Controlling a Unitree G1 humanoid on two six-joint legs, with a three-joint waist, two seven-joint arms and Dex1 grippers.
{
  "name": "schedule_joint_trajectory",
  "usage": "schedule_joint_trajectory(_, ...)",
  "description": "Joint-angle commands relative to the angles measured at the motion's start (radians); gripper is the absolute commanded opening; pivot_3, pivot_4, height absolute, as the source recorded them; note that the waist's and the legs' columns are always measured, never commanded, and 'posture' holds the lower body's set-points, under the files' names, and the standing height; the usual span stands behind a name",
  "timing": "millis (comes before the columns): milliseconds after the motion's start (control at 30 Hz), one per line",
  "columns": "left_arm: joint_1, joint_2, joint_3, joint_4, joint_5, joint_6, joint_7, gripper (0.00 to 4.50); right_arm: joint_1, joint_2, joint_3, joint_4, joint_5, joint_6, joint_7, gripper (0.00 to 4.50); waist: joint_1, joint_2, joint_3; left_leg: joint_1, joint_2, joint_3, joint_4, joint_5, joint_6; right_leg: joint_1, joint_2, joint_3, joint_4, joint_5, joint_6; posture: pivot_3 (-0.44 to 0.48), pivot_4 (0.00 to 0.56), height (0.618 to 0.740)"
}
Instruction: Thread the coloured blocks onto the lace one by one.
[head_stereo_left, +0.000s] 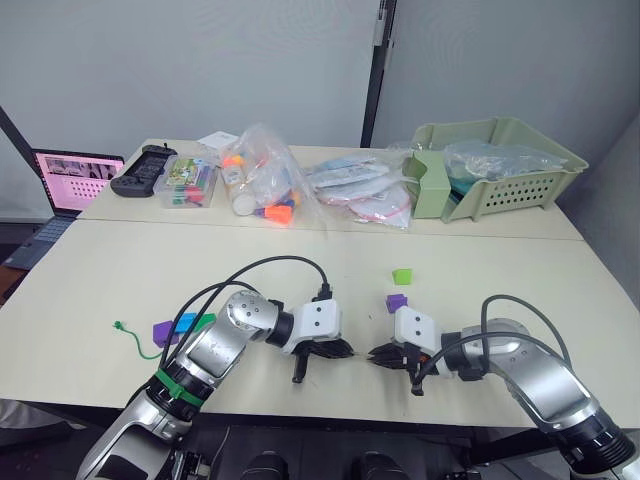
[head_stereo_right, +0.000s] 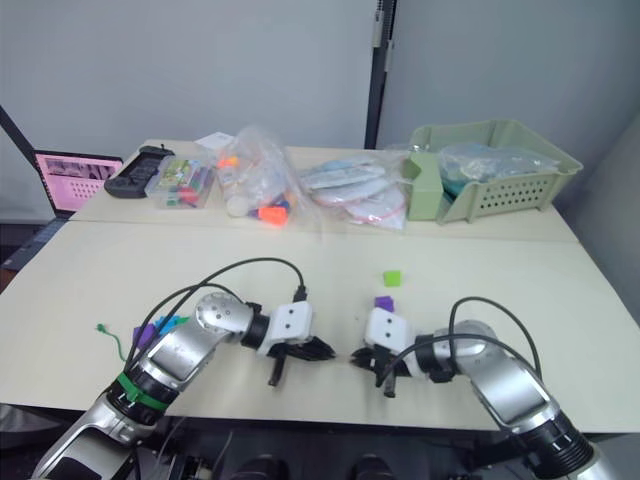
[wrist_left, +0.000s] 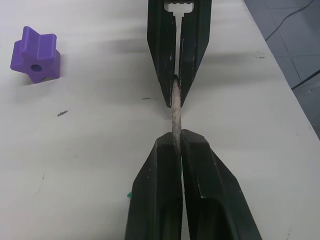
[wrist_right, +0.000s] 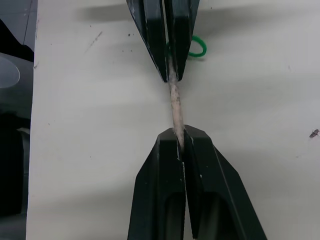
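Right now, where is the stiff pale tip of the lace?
The pale tip is pinched between both grippers, left gripper and right gripper, at the table's near edge, a little nearer than the purple block.

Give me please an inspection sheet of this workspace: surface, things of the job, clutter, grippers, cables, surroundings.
Surface: pale cream table, scuffed.
Job's things: stiff pale tip of the thin green lace held off the table; lace tail at left; purple star-shaped plastic block, lime green block, and purple, blue and green blocks loose.
Clutter: clear bags of toys, green plastic basket.
Grippers: left gripper and right gripper both pinch the tip.
Cables: black cables over both arms.
Surroundings: open laptop, grey wall.
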Motion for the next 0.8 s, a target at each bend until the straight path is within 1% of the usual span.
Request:
schedule_joint_trajectory(33, -0.023, -0.008, 0.021, -0.022, -0.01, 0.0, 0.011, 0.03, 0.003, -0.006, -0.006, -0.029, 0.006, 0.0, 0.005, 0.0, 0.0, 0.0, 0.0, 0.0, 0.0, 0.0, 0.0, 0.0, 0.0, 0.0, 0.0, 0.0, 0.0, 0.0, 0.0, 0.0, 0.15, 0.74)
schedule_joint_trajectory(200, -0.026, -0.013, 0.022, -0.021, -0.015, 0.001, 0.009, 0.03, 0.009, -0.014, 0.002, -0.035, 0.004, 0.005, 0.01, 0.0, 0.0, 0.0, 0.0, 0.0, 0.0, 0.0, 0.0, 0.0, 0.0, 0.0, 0.0, 0.0, 0.0, 0.0, 0.0, 0.0, 0.15, 0.74)
schedule_joint_trajectory(267, -0.026, -0.013, 0.023, -0.022, -0.018, 0.003, 0.004, 0.03, 0.014, 0.005, -0.016, -0.045, 0.016, 0.023, -0.019, 0.0, 0.0, 0.0, 0.0, 0.0, 0.0, 0.0, 0.0, 0.0, 0.0, 0.0, 0.0, 0.0, 0.0, 0.0, 0.0, 0.0, 0.15, 0.74)
schedule_joint_trajectory(467, -0.02, 0.003, 0.026, -0.029, -0.02, 0.008, -0.007, 0.0, 0.101, 0.057, -0.169, -0.159, 0.096, 0.133, -0.152, 2.03, 0.001, 0.0, 0.0, -0.001, 0.0, 0.0, 0.0, 0.0, 0.0, 0.0, 0.0, 0.0, 0.0, 0.0, 0.0, 0.0, 0.15, 0.74)
schedule_joint_trajectory(567, -0.013, 0.018, 0.032, -0.037, -0.02, 0.017, -0.007, 0.0, 0.175, 0.102, -0.268, -0.23, 0.111, 0.196, -0.267, 3.04, 0.001, 0.0, 0.0, -0.001, 0.0, -0.001, 0.0, 0.0, 0.0, 0.0, 0.0, 0.0, 0.0, 0.0, 0.0, 0.0, 0.15, 0.74)
schedule_joint_trajectory(600, -0.01, 0.025, 0.035, -0.04, -0.022, 0.02, -0.009, 0.0, 0.196, 0.127, -0.301, -0.257, 0.132, 0.224, -0.301, 3.46, 0.001, 0.0, 0.0, 0.0, 0.0, -0.001, 0.0, 0.0, 0.0, 0.0, 0.0, 0.0, 0.0, 0.0, 0.0, 0.0, 0.15, 0.74)
schedule_joint_trajectory(633, -0.003, 0.043, 0.044, -0.047, -0.025, 0.026, -0.013, 0.0, 0.227, 0.204, -0.355, -0.301, 0.154, 0.262, -0.386, 3.75, 0.001, 0.0, 0.0, 0.0, 0.0, -0.001, 0.0, 0.0, 0.0, 0.0, 0.0, 0.0, 0.0, 0.0, 0.0, 0.0, 0.15, 0.74)
schedule_joint_trajectory(700, 0.006, 0.068, 0.057, -0.058, -0.031, 0.035, -0.019, 0.0, 0.26, 0.302, -0.411, -0.355, 0.164, 0.315, -0.504, 4.4, -0.003, 0.0, 0.0, 0.0, 0.001, -0.001, 0.0, 0.0, 0.0, 0.0, 0.001, 0.0, 0.0, 0.0, 0.0, 0.0, 0.15, 0.74)
schedule_joint_trajectory(733, 0.009, 0.078, 0.062, -0.063, -0.034, 0.038, -0.022, 0.0, 0.268, 0.332, -0.411, -0.362, 0.138, 0.317, -0.553, 4.4, -0.005, 0.0, 0.0, -0.001, 0.001, -0.001, -0.001, 0.0, 0.0, -0.001, 0.001, 0.0, 0.001, 0.0, 0.0, 0.0, 0.15, 0.74)
schedule_joint_trajectory(800, 0.015, 0.096, 0.074, -0.069, -0.04, 0.044, -0.025, 0.0, 0.279, 0.388, -0.367, -0.359, 0.065, 0.31, -0.658, 4.4, -0.005, 0.0, 0.0, 0.0, 0.001, -0.001, -0.001, 0.0, 0.0, -0.001, 0.0, 0.0, 0.001, 0.0, 0.0, 0.0, 0.15, 0.74)
